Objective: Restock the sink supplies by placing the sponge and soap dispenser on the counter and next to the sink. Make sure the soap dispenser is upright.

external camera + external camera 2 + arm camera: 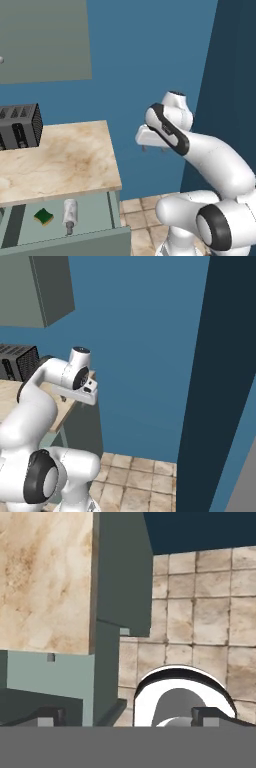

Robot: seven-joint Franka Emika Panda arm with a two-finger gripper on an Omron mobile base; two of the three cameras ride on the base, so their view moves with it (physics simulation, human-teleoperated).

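The sponge, green over yellow, lies in an open drawer below the counter. Beside it on the right lies the soap dispenser, on its side with the nozzle toward the drawer front. My gripper hangs in the air to the right of the counter's end, above and well right of the drawer, pointing down. In the hand view its fingertips stand far apart with nothing between them, so it is open. That view looks down on the counter end and the drawer. The sink is out of view.
A dark toaster stands at the counter's back left. A grey-green wall cabinet hangs above. A dark blue tall panel rises to the right. Tiled floor lies beside the cabinet's end.
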